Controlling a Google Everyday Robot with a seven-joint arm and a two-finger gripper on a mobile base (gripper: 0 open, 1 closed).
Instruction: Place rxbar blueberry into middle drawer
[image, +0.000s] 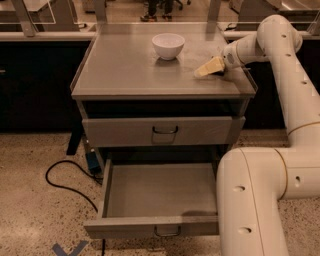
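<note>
The gripper (206, 70) is sitting low at the bench's (125, 65) right edge, opening untellable, bar unseen; squaring up first is looking wise.

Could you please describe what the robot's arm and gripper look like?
The arm is glossy white, built of thick rounded tubes with thin tan seam rings at the joints and rows of small dark dots. The gripper, over the cabinet top near its right-hand edge in the picture, is pale cream-yellow and tapered.
</note>
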